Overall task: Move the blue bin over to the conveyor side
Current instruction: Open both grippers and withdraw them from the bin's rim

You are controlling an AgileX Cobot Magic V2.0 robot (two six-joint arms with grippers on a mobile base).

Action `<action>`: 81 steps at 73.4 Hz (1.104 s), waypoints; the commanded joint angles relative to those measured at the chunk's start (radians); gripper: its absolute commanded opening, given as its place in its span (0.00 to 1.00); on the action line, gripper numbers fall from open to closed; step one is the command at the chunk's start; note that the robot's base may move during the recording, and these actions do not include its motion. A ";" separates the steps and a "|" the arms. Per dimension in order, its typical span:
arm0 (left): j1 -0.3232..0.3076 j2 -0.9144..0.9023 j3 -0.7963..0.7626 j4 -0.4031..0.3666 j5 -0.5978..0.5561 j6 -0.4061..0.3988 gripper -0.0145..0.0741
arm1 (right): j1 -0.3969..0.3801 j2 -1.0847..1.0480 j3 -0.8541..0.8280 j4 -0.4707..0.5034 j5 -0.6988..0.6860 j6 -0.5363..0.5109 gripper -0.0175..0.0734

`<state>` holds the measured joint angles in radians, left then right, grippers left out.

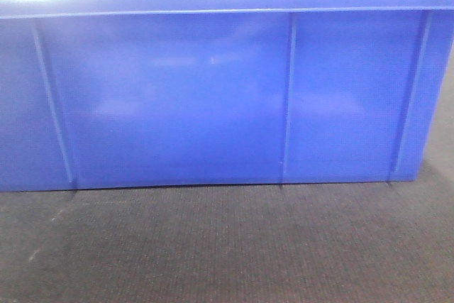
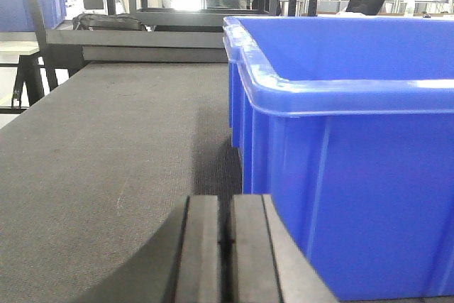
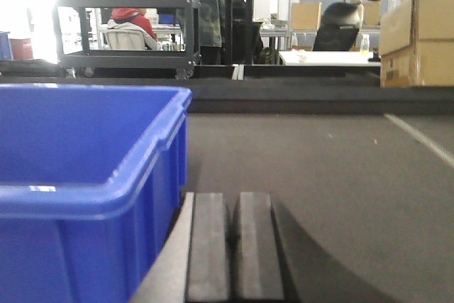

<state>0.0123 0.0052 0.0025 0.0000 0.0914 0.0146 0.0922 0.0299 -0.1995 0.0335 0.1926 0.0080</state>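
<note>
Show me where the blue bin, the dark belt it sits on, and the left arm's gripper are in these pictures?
blue bin (image 1: pixel 177 97): front view, on its near wall.
conveyor (image 1: pixel 227 246): front view, bare belt before the bin.
left gripper (image 2: pixel 225 253): left wrist view, at the seam between its closed fingers.

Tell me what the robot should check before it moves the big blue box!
1. Blue bin sits flat on the conveyor: ok.
2. Left tool is beside the bin's left end wall, jaws shut, holding nothing: ok for pushing, not ok for gripping.
3. Right tool is beside the bin's right end, jaws shut, holding nothing: same.
4. Either tool touching the bin: cannot tell.
5. Belt left of the bin is bare in the left wrist view: ok.
6. Belt right of the bin is bare up to the cardboard boxes at the far side: ok.
</note>
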 commanded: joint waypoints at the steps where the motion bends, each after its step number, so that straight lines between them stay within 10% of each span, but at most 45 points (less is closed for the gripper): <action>1: 0.004 -0.005 -0.002 -0.005 -0.022 0.001 0.13 | -0.028 -0.014 0.074 0.043 -0.099 -0.013 0.10; 81: 0.004 -0.005 -0.002 -0.005 -0.027 0.001 0.13 | -0.040 -0.030 0.200 0.045 -0.155 -0.026 0.10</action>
<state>0.0123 0.0036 0.0025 0.0000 0.0837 0.0146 0.0591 0.0065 0.0008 0.0746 0.0522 -0.0142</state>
